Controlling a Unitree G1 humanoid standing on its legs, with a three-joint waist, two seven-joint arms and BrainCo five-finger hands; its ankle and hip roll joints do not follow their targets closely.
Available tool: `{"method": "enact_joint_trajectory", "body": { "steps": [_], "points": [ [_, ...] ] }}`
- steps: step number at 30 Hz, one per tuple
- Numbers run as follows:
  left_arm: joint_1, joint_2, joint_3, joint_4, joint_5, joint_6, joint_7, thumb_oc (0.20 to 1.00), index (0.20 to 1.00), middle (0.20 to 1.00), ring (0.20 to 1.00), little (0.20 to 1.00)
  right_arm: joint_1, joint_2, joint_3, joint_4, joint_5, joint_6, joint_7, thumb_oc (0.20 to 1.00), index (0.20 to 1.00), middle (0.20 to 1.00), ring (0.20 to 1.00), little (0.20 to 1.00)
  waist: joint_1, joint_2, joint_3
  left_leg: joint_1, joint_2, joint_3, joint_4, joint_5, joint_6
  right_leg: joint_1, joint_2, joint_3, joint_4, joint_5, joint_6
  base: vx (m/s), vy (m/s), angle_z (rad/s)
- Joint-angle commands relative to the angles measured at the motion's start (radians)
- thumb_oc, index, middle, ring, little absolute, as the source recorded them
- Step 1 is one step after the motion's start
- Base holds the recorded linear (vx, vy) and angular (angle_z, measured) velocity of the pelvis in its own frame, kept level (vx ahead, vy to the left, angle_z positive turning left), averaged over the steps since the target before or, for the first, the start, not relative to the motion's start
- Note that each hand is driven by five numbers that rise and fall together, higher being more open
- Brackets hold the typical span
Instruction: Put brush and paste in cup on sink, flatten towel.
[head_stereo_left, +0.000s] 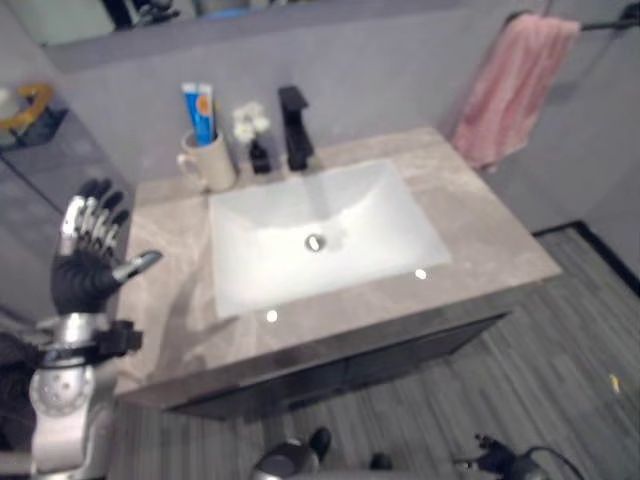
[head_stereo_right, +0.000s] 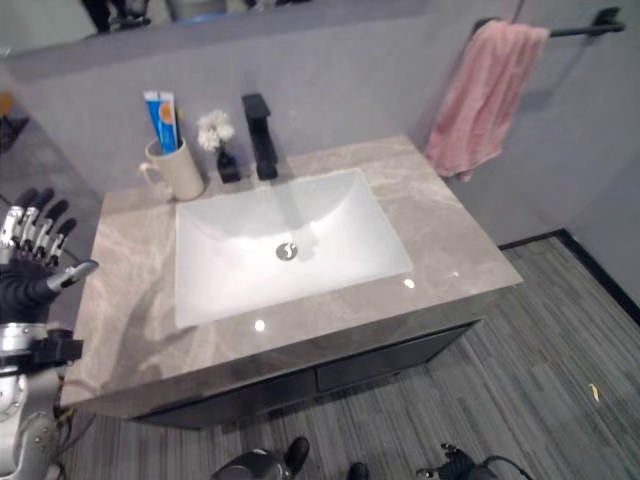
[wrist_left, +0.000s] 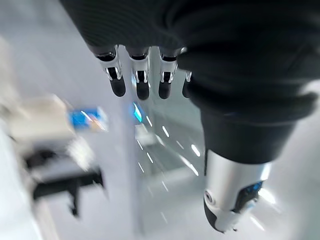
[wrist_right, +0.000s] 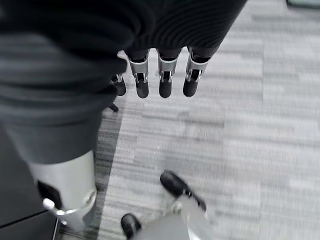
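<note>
A cream cup stands at the back left corner of the grey stone counter, just left of the black tap. A blue and white paste tube is seen upright inside it; whether a brush is also in the cup cannot be made out. A small dark vase of white flowers sits between cup and tap. The white sink is set into the counter. A pink towel is hung bunched over a black rail on the back wall, right of the sink. The left hand is held upright beside the counter's left edge, fingers spread and holding nothing. The right hand is pointed at the striped floor, fingers straight, nothing held.
</note>
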Motion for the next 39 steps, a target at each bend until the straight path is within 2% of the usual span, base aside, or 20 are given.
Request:
{"method": "enact_joint_trajectory", "body": {
  "steps": [1,2,5,8,9,11,14,16,17,18,20,22,23,24,28,31,32,34,38,39],
  "points": [
    [0.046,0.023,-0.016,-0.125,-0.13,-0.066,-0.157,1.0,1.0,1.0,1.0,1.0,-0.007,-0.016,0.008,-0.008,-0.039,-0.036,0.001,1.0,1.0,1.0,1.0,1.0,0.005,0.002,-0.047,0.002,-0.031,-0.043,0.019,-0.094,0.05,-0.07,-0.029,-0.028,-0.056,0.103,0.088,-0.14,0.165,-0.83],
    [0.054,0.029,-0.052,-0.139,-0.146,-0.053,-0.189,1.0,1.0,1.0,1.0,1.0,-0.012,-0.011,0.009,-0.018,-0.04,-0.041,0.005,1.0,1.0,1.0,1.0,1.0,0.007,0.007,-0.044,0.012,-0.033,-0.022,0.004,-0.089,0.058,-0.077,-0.04,-0.033,-0.057,0.117,0.101,-0.18,0.168,-1.11],
    [0.063,0.039,-0.149,-0.141,-0.133,-0.034,-0.221,1.0,1.0,1.0,1.0,1.0,-0.06,0.01,0.036,-0.049,-0.061,-0.06,-0.009,1.0,1.0,1.0,1.0,1.0,0.064,0.032,-0.03,0.019,0.009,0.107,-0.04,-0.08,0.071,-0.111,-0.14,-0.28,-0.081,0.146,0.129,-0.2,0.147,-1.48],
    [0.052,0.044,-0.191,-0.137,-0.155,-0.021,-0.244,1.0,1.0,1.0,1.0,1.0,-0.076,0.025,0.046,-0.067,-0.061,-0.068,-0.008,1.0,1.0,1.0,1.0,1.0,0.062,0.043,-0.02,0.032,0.029,0.136,-0.047,-0.073,0.084,-0.104,-0.168,-0.298,0.024,0.098,0.113,-0.07,-0.004,-1.68],
    [0.044,0.062,-0.238,-0.119,-0.143,-0.015,-0.251,1.0,1.0,1.0,1.0,1.0,-0.081,0.03,0.055,-0.078,-0.065,-0.074,-0.009,1.0,1.0,1.0,1.0,1.0,0.043,0.04,-0.014,0.04,0.032,0.148,-0.049,-0.071,0.099,-0.083,-0.187,-0.282,0.185,0.063,0.106,0.0,-0.077,-0.18],
    [0.039,0.063,-0.273,-0.107,-0.111,-0.01,-0.237,1.0,1.0,1.0,1.0,1.0,-0.092,0.033,0.06,-0.08,-0.076,-0.074,-0.019,1.0,1.0,1.0,1.0,1.0,0.055,0.033,-0.031,0.053,0.044,0.172,-0.074,-0.077,0.098,-0.036,-0.227,-0.361,0.268,0.014,0.109,0.07,-0.136,-0.16],
    [0.05,0.067,-0.271,-0.104,-0.093,-0.014,-0.229,1.0,1.0,1.0,1.0,1.0,-0.115,0.021,0.069,-0.085,-0.079,-0.076,-0.029,1.0,1.0,1.0,1.0,1.0,0.069,-0.002,-0.055,0.053,0.074,0.228,-0.111,-0.08,0.077,0.019,-0.191,-0.422,0.137,-0.002,0.111,0.05,-0.24,-0.42],
    [0.055,0.061,-0.268,-0.103,-0.09,-0.009,-0.229,1.0,1.0,1.0,1.0,1.0,-0.119,0.017,0.073,-0.093,-0.083,-0.076,-0.033,1.0,1.0,1.0,1.0,1.0,0.074,-0.009,-0.062,0.044,0.087,0.239,-0.102,-0.084,0.067,0.025,-0.165,-0.398,0.09,-0.009,0.111,0.02,-0.28,-0.81],
    [0.061,0.057,-0.259,-0.095,-0.075,-0.018,-0.208,1.0,1.0,1.0,1.0,1.0,-0.124,0.013,0.073,-0.094,-0.071,-0.076,-0.046,1.0,1.0,1.0,1.0,1.0,0.069,-0.024,-0.058,0.042,0.119,0.248,-0.107,-0.079,0.053,0.012,-0.112,-0.346,0.053,-0.022,0.089,0.03,-0.343,-1.08],
    [0.061,0.057,-0.259,-0.094,-0.075,-0.018,-0.208,1.0,1.0,1.0,1.0,1.0,-0.125,0.013,0.073,-0.093,-0.071,-0.076,-0.047,1.0,1.0,1.0,1.0,1.0,0.07,-0.023,-0.058,0.043,0.12,0.249,-0.108,-0.079,0.052,0.013,-0.111,-0.345,0.051,-0.021,0.088,0.01,-0.433,-1.14],
    [0.061,0.034,-0.268,-0.087,-0.073,-0.02,-0.187,1.0,1.0,1.0,1.0,1.0,-0.121,0.004,0.058,-0.084,-0.053,-0.073,-0.064,1.0,1.0,1.0,1.0,1.0,0.062,-0.043,-0.044,0.024,0.134,0.192,-0.107,-0.055,0.034,0.009,-0.058,-0.314,-0.014,-0.004,0.059,0.0,-0.35,-0.49],
    [0.053,0.031,-0.282,-0.072,-0.06,-0.024,-0.169,1.0,1.0,1.0,1.0,1.0,-0.118,0.0,0.044,-0.083,-0.033,-0.074,-0.084,1.0,1.0,1.0,1.0,1.0,0.064,-0.059,-0.032,0.002,0.119,0.071,-0.081,-0.045,0.01,-0.003,-0.027,-0.281,-0.044,0.003,0.043,0.02,-0.239,-0.2],
    [0.052,0.031,-0.283,-0.072,-0.06,-0.024,-0.169,1.0,1.0,1.0,1.0,1.0,-0.118,0.0,0.043,-0.083,-0.033,-0.074,-0.084,1.0,1.0,1.0,1.0,1.0,0.061,-0.06,-0.035,-0.004,0.118,0.068,-0.08,-0.043,0.01,-0.005,-0.028,-0.284,-0.046,0.005,0.043,0.01,-0.222,-0.33],
    [0.046,0.018,-0.289,-0.058,-0.057,-0.024,-0.142,1.0,1.0,1.0,1.0,1.0,-0.114,0.001,0.031,-0.088,-0.018,-0.071,-0.106,1.0,1.0,1.0,1.0,1.0,0.068,-0.072,-0.027,-0.017,0.099,-0.037,-0.082,-0.029,-0.01,-0.018,-0.01,-0.269,-0.056,0.008,0.035,0.01,-0.132,-0.21],
    [0.036,0.005,-0.333,0.017,-0.063,-0.015,-0.117,1.0,1.0,1.0,1.0,1.0,-0.108,0.001,0.01,-0.076,0.013,-0.067,-0.13,1.0,1.0,1.0,1.0,1.0,0.031,-0.075,-0.028,-0.02,0.134,-0.006,-0.136,0.008,-0.022,-0.01,-0.002,-0.319,-0.064,0.003,0.023,0.07,-0.159,0.1],
    [0.032,0.009,-0.355,0.046,-0.065,-0.006,-0.123,1.0,1.0,1.0,1.0,1.0,-0.116,0.007,0.018,-0.07,0.017,-0.065,-0.128,1.0,1.0,1.0,1.0,1.0,0.03,-0.074,-0.028,-0.009,0.141,0.006,-0.147,0.01,-0.021,-0.008,0.002,-0.312,-0.067,0.004,0.021,0.06,-0.049,0.02],
    [0.017,0.046,-0.43,0.14,0.002,0.01,-0.118,1.0,1.0,1.0,1.0,1.0,-0.145,0.017,0.048,-0.054,0.013,-0.058,-0.126,1.0,1.0,1.0,1.0,1.0,0.023,-0.071,-0.03,0.019,0.154,0.033,-0.173,0.013,-0.016,-0.004,0.014,-0.287,-0.078,0.011,0.024,0.09,-0.05,-0.35],
    [0.017,0.059,-0.452,0.173,0.028,0.016,-0.12,1.0,1.0,1.0,1.0,1.0,-0.15,0.018,0.058,-0.053,0.008,-0.058,-0.123,1.0,1.0,1.0,1.0,1.0,0.021,-0.07,-0.033,0.03,0.162,0.047,-0.186,0.015,-0.016,-0.003,0.02,-0.274,-0.082,0.014,0.024,0.1,-0.056,-0.48],
    [-0.019,0.056,-0.552,0.421,0.214,0.042,-0.071,1.0,1.0,1.0,1.0,1.0,-0.159,0.026,0.082,-0.031,0.002,-0.047,-0.12,1.0,1.0,1.0,1.0,1.0,0.013,-0.063,-0.048,0.057,0.183,0.089,-0.212,0.025,-0.018,0.011,0.037,-0.246,-0.11,0.02,0.024,0.09,-0.042,-0.61],
    [-0.039,0.044,-0.6,0.561,0.307,0.072,-0.07,1.0,1.0,1.0,1.0,1.0,-0.157,0.026,0.094,-0.012,-0.004,-0.038,-0.112,1.0,1.0,1.0,1.0,1.0,0.003,-0.059,-0.053,0.069,0.189,0.097,-0.218,0.031,-0.02,0.021,0.044,-0.238,-0.12,0.02,0.025,0.04,-0.021,-0.3]
  ]
}}
